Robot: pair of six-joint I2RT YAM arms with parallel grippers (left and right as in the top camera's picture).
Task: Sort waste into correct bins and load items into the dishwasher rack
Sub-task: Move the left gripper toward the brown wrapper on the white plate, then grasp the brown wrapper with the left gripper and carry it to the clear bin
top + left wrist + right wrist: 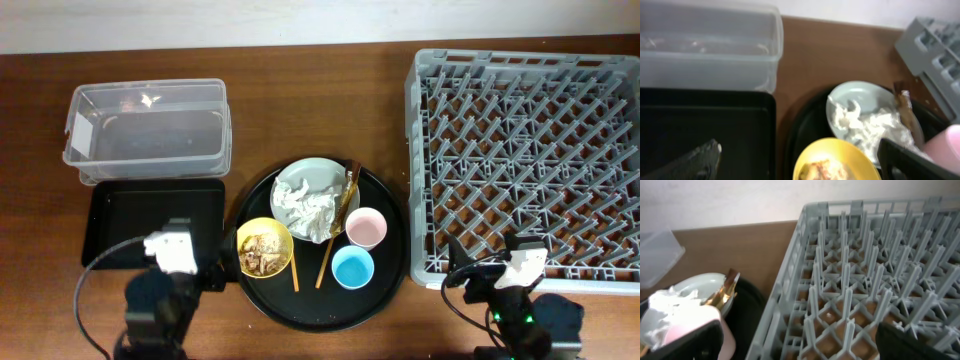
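Observation:
A pale grey-green plate (300, 180) holds crumpled white tissues (312, 212) and a brown wrapper (352, 182). A yellow bowl (264, 247) holds brownish food scraps (262, 254). A pink cup (366, 228) and a blue cup (352, 268) stand beside them. The clear tub (148, 125) and flat black tray (150, 215) lie at the left, and the grey rack (530, 150) at the right. My left gripper (805, 162) is open and empty, well above the flat tray's right edge, beside the bowl. My right gripper (800, 345) is open and empty over the rack's front left corner.
The dishes sit on a big round black tray (385, 290) with two wooden chopsticks (325, 258). Bare brown table shows between the tub and the rack (320, 100). In the right wrist view the pink cup (690, 322) is next to my left finger.

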